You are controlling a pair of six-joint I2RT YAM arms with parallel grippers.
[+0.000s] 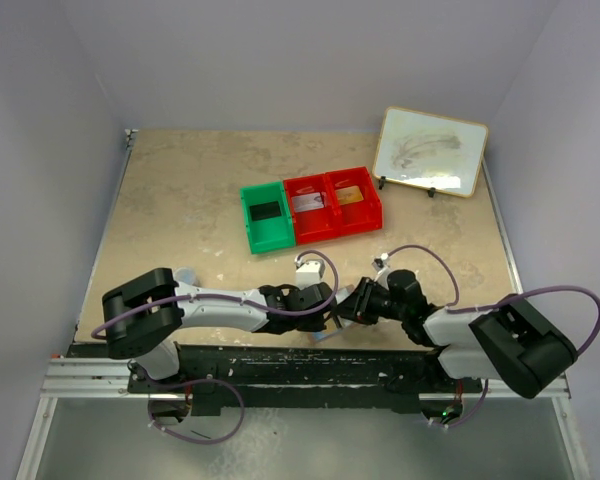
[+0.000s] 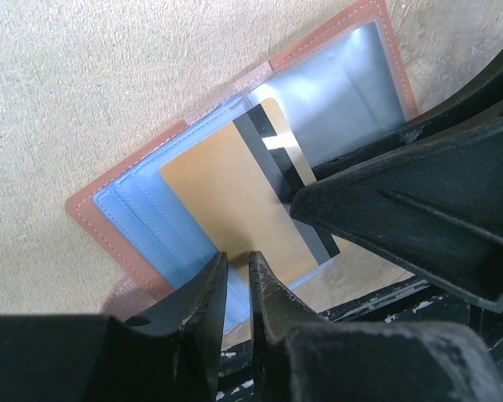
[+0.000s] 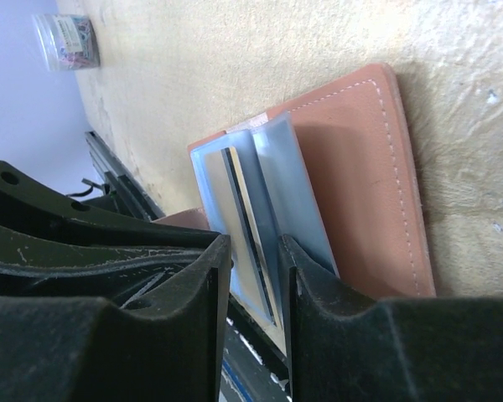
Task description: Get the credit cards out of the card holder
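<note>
At the near edge of the table (image 1: 180,200), between the two arms, the card holder (image 2: 130,209) is spread open, pale blue-grey lining showing. A gold credit card (image 2: 226,193) with a dark stripe projects from its pocket. The left gripper (image 2: 236,272) is clenched on the holder's near lining edge. The right gripper (image 3: 256,260) grasps the card, apparently together with a clear pocket leaf.

Card holder (image 2: 134,209) at near edge of table (image 1: 180,200), card (image 2: 226,193) inside, bins (image 1: 311,208) behind, whiteboard (image 1: 430,150) right of them
</note>
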